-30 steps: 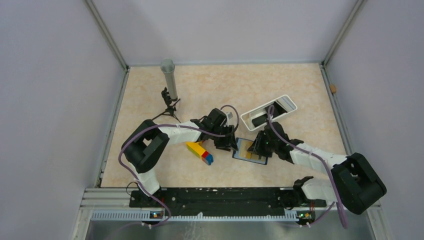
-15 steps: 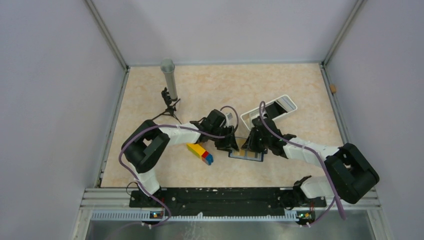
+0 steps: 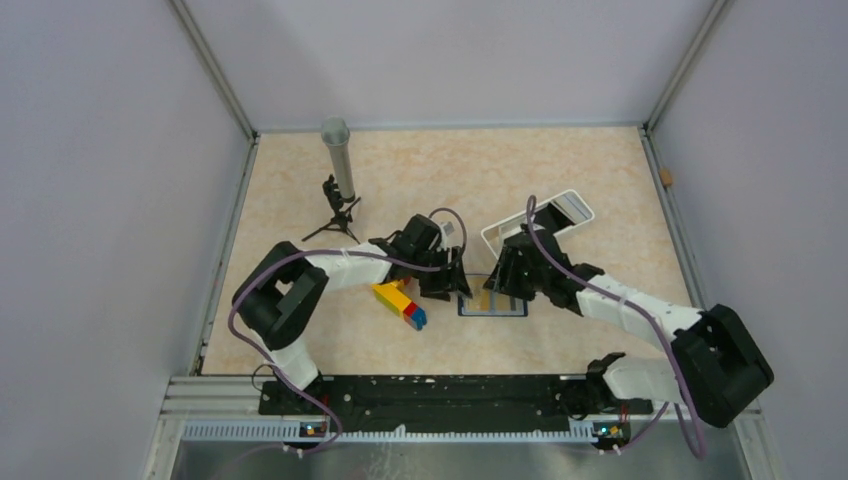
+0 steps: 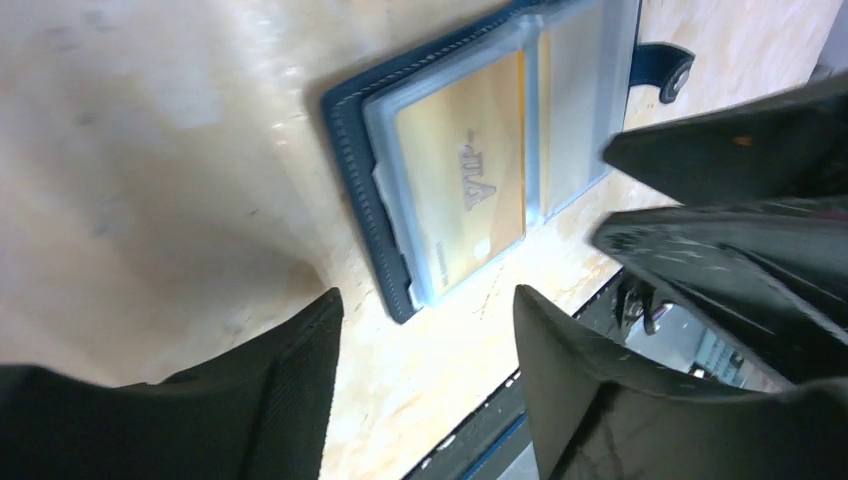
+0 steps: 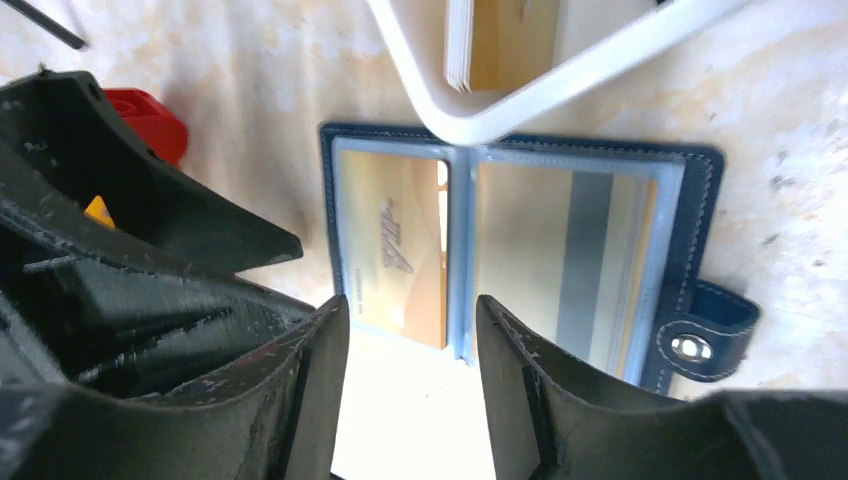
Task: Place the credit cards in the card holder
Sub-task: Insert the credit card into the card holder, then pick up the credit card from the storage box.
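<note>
**Left claw**: fingers spread, nothing between them. It hangs over the surface at the outer edge of the card holder, on the gold-card side.

**Right claw**: fingers spread, nothing between them. It hangs over the near edge of the card holder, about in line with the centre fold.

**Card holder:** lies opened flat on the surface between the two claws, clear slots facing up. Its strap with the snap stud sticks out from the grey-card side.

**Credit cards:**
- The yellow-gold card sits in one clear slot. It carries a slanted stylised mark that cannot be read.
- The greyish card sits in the other slot, with a darker stripe along its length. No writing can be made out.

**Surroundings:**
- The corner of a white tray overlaps the far edge of the card holder in the right wrist view. A tan flat item lies inside.
- Toy bricks in yellow, red and blue lie just beside the left claw.
</note>
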